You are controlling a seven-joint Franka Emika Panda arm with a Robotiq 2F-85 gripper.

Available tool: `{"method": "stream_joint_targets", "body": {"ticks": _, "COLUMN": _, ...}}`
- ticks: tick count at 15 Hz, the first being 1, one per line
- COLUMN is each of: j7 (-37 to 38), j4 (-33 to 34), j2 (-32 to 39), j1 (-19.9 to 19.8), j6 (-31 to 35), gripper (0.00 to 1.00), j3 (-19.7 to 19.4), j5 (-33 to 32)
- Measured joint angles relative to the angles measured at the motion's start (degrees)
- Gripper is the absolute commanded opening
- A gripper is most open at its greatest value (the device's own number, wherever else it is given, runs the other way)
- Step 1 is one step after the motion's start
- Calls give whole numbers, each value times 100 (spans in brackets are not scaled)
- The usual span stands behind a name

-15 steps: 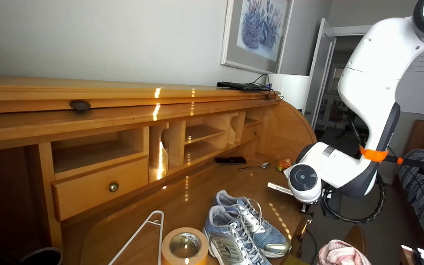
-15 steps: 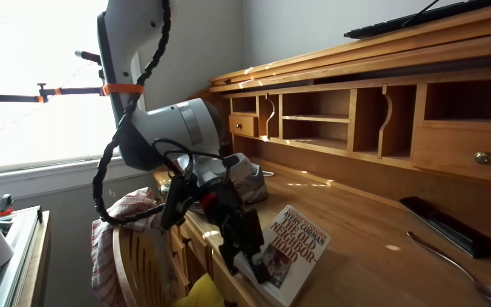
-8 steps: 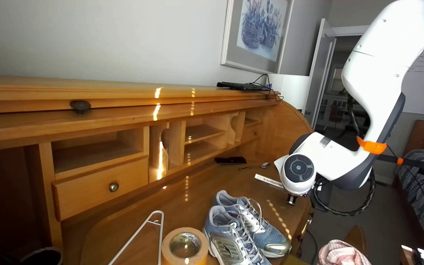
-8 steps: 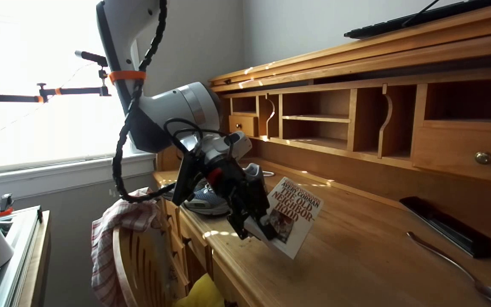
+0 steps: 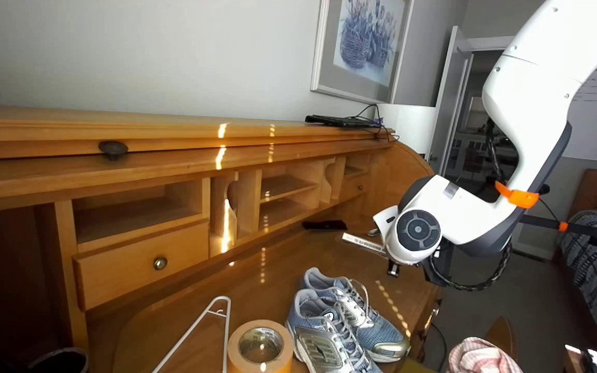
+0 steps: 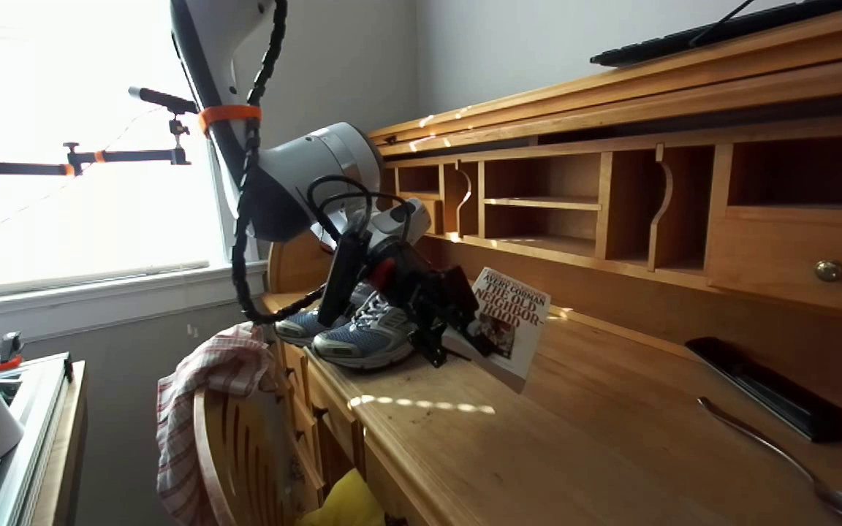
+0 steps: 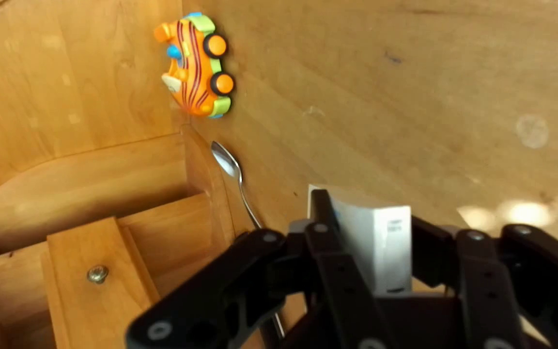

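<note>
Exterior view, red-lettered white book [image 6: 512, 320], tilted

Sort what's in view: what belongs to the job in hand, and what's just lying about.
Job in hand:
claw, closed on the book
book, tilted in its grip

Apparently just lying about:
shoes
tape
hanger
spoon
toy car

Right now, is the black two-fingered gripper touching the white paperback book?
Touching. In the wrist view, the gripper has the book clamped between its fingers.
</note>
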Motion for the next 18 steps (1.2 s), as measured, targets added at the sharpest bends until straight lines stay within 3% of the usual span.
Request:
{"method": "stream_joint_targets", "body": {"ticks": 8, "j7": -69, "j4": 537, "j2": 21, "j1": 97, "j6": 12, "gripper": 6, "j3": 116, "j5": -281}}
{"method": "stream_joint_targets", "body": {"ticks": 18, "j7": -852, "j4": 1193, "j2": 222, "j1": 133, "j6": 236, "gripper": 6, "j3": 166, "j5": -397}}
